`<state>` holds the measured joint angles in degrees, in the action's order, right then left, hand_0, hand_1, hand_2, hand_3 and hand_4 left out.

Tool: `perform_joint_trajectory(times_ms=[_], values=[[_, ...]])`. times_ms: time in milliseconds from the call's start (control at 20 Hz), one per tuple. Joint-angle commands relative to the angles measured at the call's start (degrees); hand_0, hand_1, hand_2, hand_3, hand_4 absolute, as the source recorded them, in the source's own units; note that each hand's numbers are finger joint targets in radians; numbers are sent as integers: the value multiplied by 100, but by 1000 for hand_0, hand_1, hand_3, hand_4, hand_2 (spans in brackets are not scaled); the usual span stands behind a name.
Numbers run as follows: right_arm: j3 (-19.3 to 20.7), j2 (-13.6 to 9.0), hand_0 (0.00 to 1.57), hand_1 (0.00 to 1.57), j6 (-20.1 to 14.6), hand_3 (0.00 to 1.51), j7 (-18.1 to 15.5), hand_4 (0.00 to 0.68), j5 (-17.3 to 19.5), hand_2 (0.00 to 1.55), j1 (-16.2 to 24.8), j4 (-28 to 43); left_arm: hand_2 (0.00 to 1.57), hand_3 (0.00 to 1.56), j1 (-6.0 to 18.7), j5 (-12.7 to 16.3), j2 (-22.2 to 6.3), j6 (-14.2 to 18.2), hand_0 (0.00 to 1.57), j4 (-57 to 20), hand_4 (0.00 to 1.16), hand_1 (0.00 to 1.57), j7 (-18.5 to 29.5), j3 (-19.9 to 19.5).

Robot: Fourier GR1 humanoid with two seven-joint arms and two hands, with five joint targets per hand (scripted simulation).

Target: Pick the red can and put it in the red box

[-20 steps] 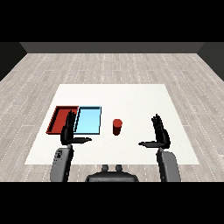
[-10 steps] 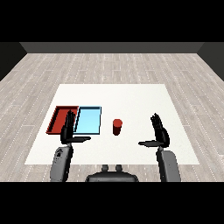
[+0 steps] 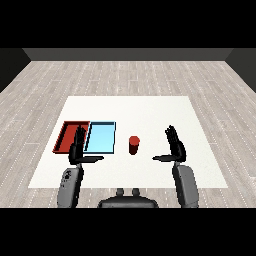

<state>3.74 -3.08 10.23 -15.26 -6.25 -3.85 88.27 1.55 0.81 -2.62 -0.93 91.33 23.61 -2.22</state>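
Bright, even light on the white table (image 3: 150, 107) — no glare, shadows barely visible.

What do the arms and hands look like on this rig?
Two grey, rounded forearms, each ending in a black hand with slim fingers and a thumb: left hand, right hand. Small dark markings on the left forearm; no cables or sleeves visible.
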Motion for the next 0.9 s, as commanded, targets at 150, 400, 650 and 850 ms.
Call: perform_joint_trajectory(times_ms=[150,400,650,850], values=[[-180,299,0,0,-233,0,-121,0,0,0,-402,-814,0,0,275,219,-145,-156,0,-328,0,0,32,-249],[-973,305,0,0,-1086,0,-1,0,-346,0,-841,-1119,0,0,206,208,-113,-35,0,27,0,0,-279,-178],[-643,307,0,0,-589,0,-979,0,-147,0,-904,-2008,0,0,-138,141,6,-161,0,-135,0,0,129,-5],[-629,307,0,0,-646,0,-817,0,-461,0,-1016,-1967,0,0,38,212,-14,-87,0,29,0,0,-158,-65]])
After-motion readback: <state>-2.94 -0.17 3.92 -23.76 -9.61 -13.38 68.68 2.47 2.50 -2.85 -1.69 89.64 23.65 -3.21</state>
